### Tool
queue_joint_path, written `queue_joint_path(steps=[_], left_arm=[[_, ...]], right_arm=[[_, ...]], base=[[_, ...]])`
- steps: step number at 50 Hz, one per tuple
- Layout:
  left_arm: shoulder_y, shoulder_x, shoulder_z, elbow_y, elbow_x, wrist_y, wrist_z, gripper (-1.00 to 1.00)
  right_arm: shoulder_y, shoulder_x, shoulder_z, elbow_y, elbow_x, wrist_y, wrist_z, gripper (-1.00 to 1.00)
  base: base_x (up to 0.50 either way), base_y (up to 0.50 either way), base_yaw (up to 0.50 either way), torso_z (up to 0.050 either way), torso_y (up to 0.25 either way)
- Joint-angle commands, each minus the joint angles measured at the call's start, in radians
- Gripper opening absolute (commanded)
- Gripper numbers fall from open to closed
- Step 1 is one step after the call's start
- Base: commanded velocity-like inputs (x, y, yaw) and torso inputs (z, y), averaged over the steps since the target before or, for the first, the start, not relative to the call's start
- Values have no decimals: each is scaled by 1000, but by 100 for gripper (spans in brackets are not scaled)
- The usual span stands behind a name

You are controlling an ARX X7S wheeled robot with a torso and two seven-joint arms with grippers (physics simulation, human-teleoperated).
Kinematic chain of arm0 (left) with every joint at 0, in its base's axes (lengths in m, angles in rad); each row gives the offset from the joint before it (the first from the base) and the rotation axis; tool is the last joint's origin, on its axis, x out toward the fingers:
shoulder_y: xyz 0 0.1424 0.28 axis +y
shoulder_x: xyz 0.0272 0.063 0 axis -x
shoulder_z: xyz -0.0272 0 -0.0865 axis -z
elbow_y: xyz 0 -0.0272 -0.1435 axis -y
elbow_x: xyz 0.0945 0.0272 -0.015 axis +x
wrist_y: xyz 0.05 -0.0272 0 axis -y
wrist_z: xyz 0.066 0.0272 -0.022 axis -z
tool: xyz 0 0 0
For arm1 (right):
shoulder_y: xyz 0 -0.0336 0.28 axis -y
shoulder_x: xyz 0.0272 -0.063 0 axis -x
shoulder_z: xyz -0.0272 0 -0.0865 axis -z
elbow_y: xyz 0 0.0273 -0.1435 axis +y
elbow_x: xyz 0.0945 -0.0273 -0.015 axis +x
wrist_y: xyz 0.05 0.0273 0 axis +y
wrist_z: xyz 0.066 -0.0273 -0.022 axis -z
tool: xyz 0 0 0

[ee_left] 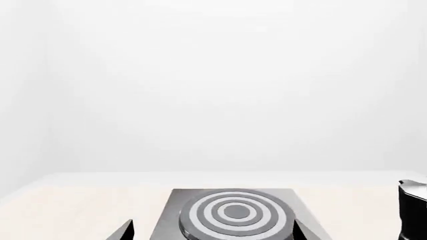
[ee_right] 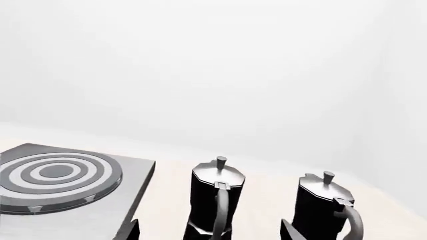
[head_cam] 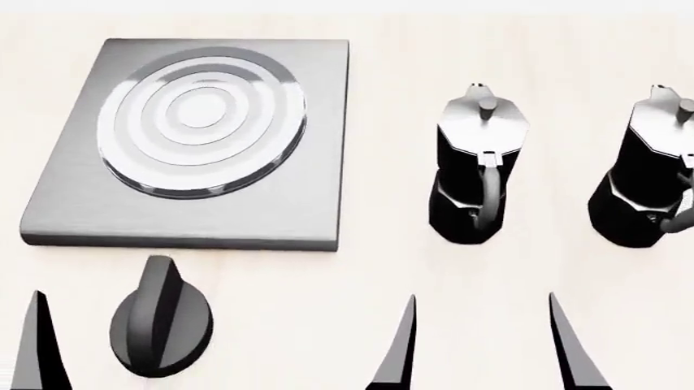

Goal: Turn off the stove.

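The stove (head_cam: 206, 138) fills the head view's upper left, its knob (head_cam: 161, 325) just below. Both grippers' jaws are spread, empty, at the frame's bottom edge.

The stove (head_cam: 190, 215) looked brushed grey metal; beside it, the knob (head_cam: 161, 325) matt black, moka pots (head_cam: 474, 175) glossy, table (head_cam: 509, 49) pale and smooth.

A flat brushed-grey metal stove plate (ee_left: 235, 216) with a round burner of concentric grey and white rings sits low in the frame's centre on a pale surface (ee_left: 73, 205). Two dark fingertips (ee_left: 123, 231) (of the left hand (ee_left: 215, 233)) flank it. A black-and-silver pot (ee_left: 413, 210) shows at the right edge.
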Motion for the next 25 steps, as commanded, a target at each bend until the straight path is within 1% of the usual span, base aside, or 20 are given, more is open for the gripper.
queue_joint_path(steps=[1, 10, 15, 17, 25], left_arm=[[2, -10, 8, -4, -4, 5, -10, 100], [1, -17, 11, -6, -10, 8, -18, 100], [2, -21, 14, -8, -11, 12, -23, 100], [2, -21, 14, -8, -14, 10, -25, 100], [-10, -24, 14, 29, -24, -18, -43, 100]], right_arm=[[2, 8, -5, 0, 4, 1, 9, 100], [1, 13, -7, -3, 8, 0, 15, 100], [1, 17, -8, -3, 10, -1, 18, 100], [1, 17, -7, -3, 13, -2, 19, 100], [3, 21, -11, -2, 16, -2, 23, 100]], base=[[0, 0, 0, -13, -229], [0, 0, 0, -13, -212], [0, 0, 0, -11, -154], [0, 0, 0, -5, -84], [0, 0, 0, 0, 0]])
